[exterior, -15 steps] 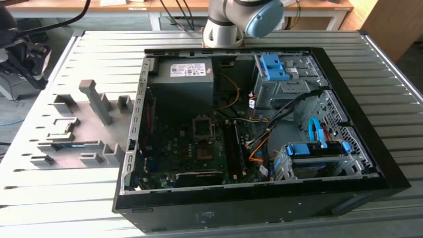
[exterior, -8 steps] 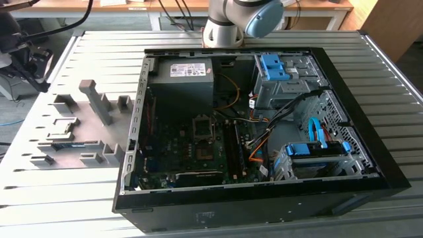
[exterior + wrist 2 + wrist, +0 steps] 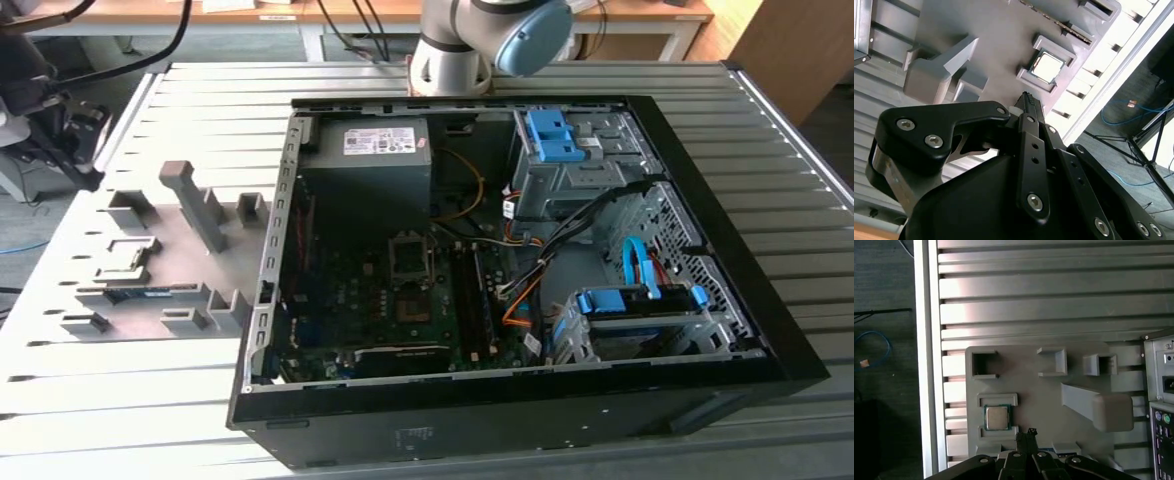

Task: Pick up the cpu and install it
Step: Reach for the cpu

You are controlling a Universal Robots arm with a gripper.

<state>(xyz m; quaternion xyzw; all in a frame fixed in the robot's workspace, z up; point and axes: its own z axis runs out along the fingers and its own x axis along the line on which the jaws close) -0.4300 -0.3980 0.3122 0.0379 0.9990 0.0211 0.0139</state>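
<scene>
The cpu point(image 3: 997, 417) is a small square chip with a pale metal top. It lies flat in a square recess of the grey holder plate point(image 3: 1029, 385), close to the plate's edge and the table rim. In the second wrist view the cpu point(image 3: 1048, 67) sits a short way beyond my gripper point(image 3: 1027, 100). The gripper point(image 3: 1026, 432) hangs above the plate beside the chip, not touching it. Its black fingers are shut together with nothing between them. The open computer case point(image 3: 507, 260) holds the motherboard point(image 3: 387, 310).
The holder plate point(image 3: 160, 260) lies on the slatted metal table point(image 3: 200, 90), at the exterior view's left of the case. It has raised blocks point(image 3: 1104, 407), pockets and a thin memory stick point(image 3: 1064, 26). Cables, drive bays and a power-supply box point(image 3: 367, 155) crowd the case.
</scene>
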